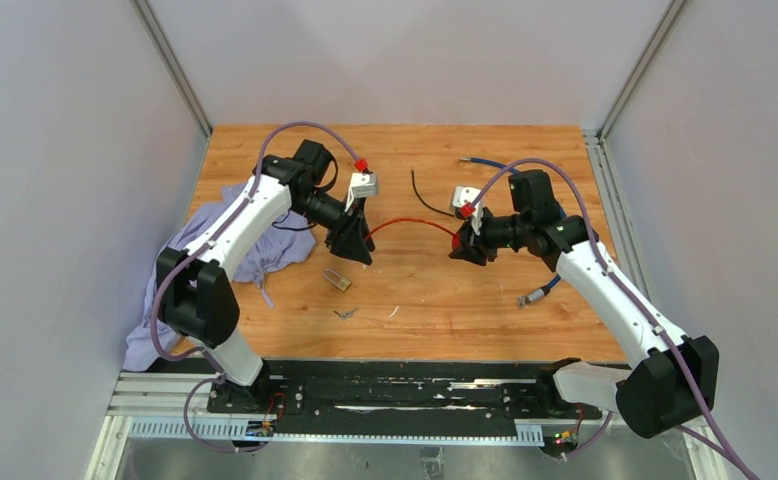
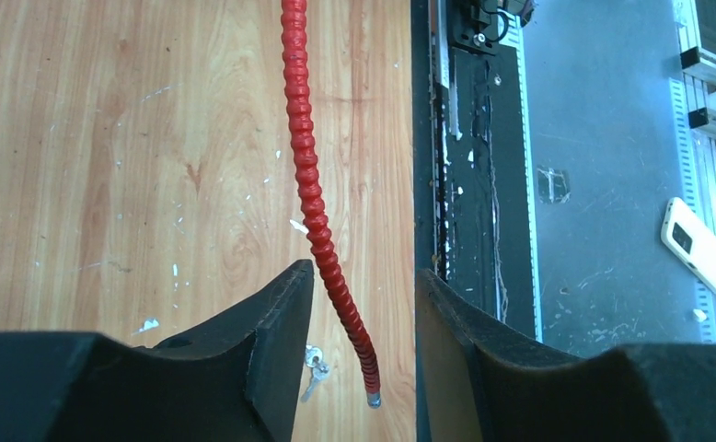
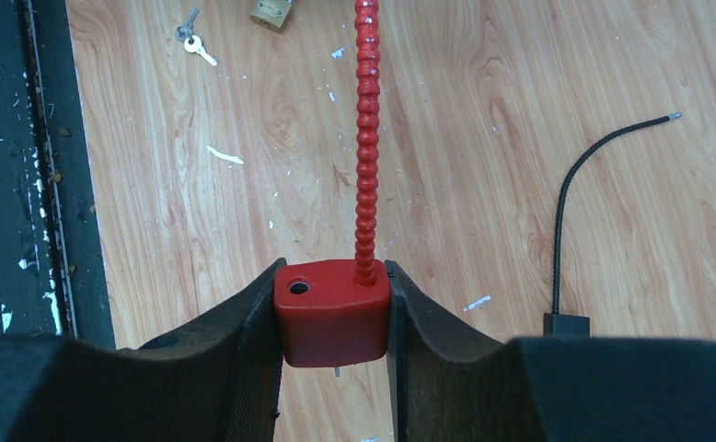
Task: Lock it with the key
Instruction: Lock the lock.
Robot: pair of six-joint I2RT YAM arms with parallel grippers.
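Two hands attend the red cable lock (image 3: 331,322): right hand (image 3: 334,272) clenched on its rigid body, left hand (image 2: 363,273) released astride the floppy cable end. Likely light; grasp near tip. Keys (image 1: 344,314) on tabletop (image 1: 445,320).

- I count three cables: one red cable (image 3: 365,138) at centre, one black cable (image 3: 558,267) farther back, one blue cable (image 1: 553,283) at right.
- One brass padlock (image 3: 271,11), near centre.
- Two keys (image 3: 191,39), lying together, nearest me.
- One lilac cloth (image 1: 265,255), far left.
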